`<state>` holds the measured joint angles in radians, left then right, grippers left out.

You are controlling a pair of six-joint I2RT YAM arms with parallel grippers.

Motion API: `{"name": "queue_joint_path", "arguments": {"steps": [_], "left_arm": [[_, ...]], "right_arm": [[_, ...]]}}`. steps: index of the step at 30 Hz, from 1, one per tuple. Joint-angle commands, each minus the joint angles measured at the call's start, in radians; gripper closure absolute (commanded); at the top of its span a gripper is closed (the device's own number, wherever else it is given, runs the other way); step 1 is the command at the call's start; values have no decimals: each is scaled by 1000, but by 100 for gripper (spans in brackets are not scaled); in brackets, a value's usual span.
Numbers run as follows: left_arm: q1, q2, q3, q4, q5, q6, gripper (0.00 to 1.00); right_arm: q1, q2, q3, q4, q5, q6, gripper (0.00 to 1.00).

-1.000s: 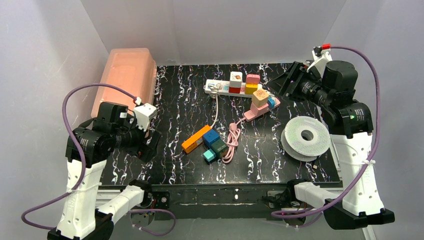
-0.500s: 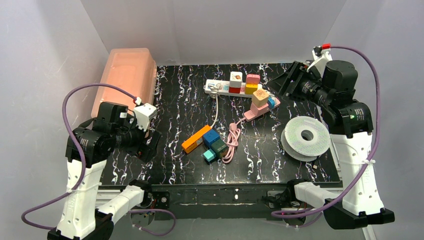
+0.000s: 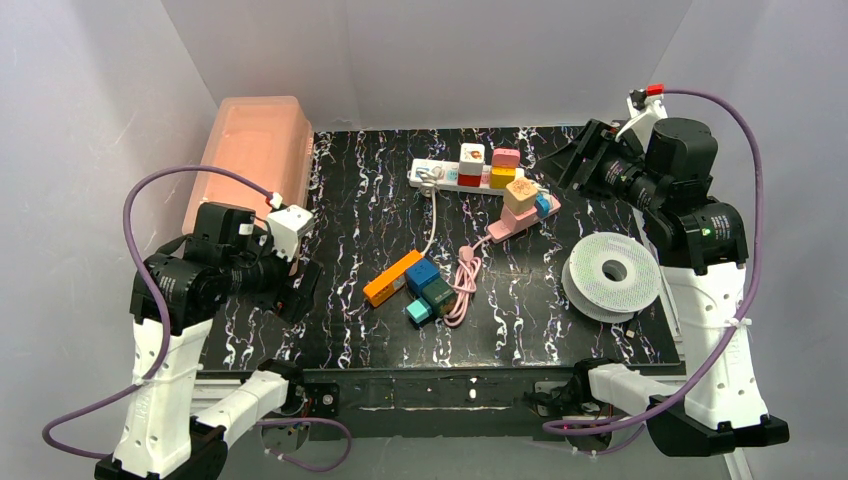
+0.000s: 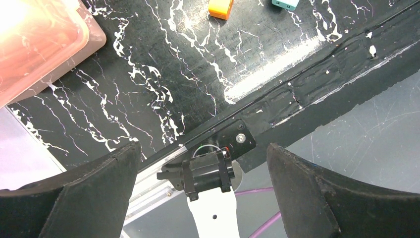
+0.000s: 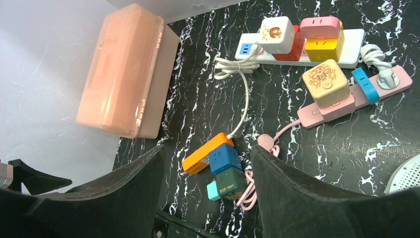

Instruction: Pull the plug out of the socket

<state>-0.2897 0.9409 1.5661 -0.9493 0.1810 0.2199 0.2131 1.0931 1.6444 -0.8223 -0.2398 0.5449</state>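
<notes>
Hanging above opposite edges of the black white-veined table (image 3: 350, 200), both arms are well apart from the work, which reads as a survey pose before any reach. The left gripper (image 4: 201, 148) points down over the near left rim with its jaws spread wide and nothing between them. The right gripper (image 5: 205, 153) is likewise released and empty, tilted from the far right corner so that its camera frames the short orange rectangular power strip (image 3: 392, 278) between its fingers. That strip lies diagonally at mid-table, with a blue cube-shaped plug (image 3: 421, 273) touching its long side, a dark green cube-shaped plug (image 3: 437, 291) against the blue one and a coiled pink cable (image 3: 463, 280) just beside them. A plug seated this snugly probably calls for one gripper pinning the strip while the other pulls. The long white power strip (image 3: 440, 175) and pink power strip (image 3: 520, 218) lie farther back.
</notes>
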Motion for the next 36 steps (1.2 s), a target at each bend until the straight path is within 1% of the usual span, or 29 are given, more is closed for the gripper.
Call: {"name": "queue_joint_path", "arguments": {"steps": [1,26,32,36], "left_arm": [[7,5,9,-250,24,3,0],[7,-16,-24,-238,21,4,0],[7,-23,-41,-230,24,-1,0],[7,-25,-56,-220,23,-3,0]], "right_arm": [[-3,-9,27,9,10,-8,28],[-2,-12,10,11,-4,-9,28],[-4,-17,9,-2,25,-6,28],[-3,-27,-7,12,17,-8,28]]}}
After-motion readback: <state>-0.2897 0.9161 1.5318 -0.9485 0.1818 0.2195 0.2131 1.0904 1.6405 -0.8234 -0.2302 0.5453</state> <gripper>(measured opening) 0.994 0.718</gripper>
